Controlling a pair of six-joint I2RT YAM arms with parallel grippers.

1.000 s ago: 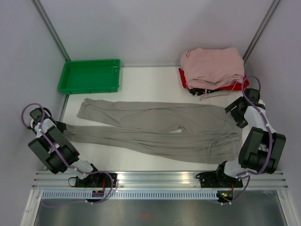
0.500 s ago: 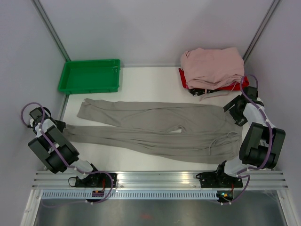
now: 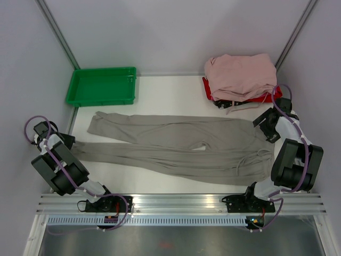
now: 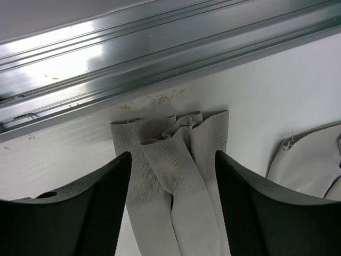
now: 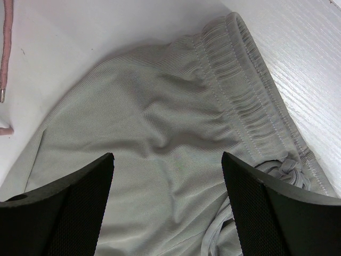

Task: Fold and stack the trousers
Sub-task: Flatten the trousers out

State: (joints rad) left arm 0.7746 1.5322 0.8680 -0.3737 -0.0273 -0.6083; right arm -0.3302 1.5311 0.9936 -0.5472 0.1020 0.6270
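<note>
Progress: 0 folds done. Trousers (image 3: pixel 176 146) flat, full length, across frame centre on tabletop (image 3: pixel 165 98). Left end effector (image 4: pixel 171 157) released, above leg cuff (image 4: pixel 170 133), frame left. Right end effector (image 5: pixel 168 157) released over waistband (image 5: pixel 250 80), frame right. Remaining: grasp, fold, stack.

No writing, label, brand name, number or sign can be read in any of the views.
</note>
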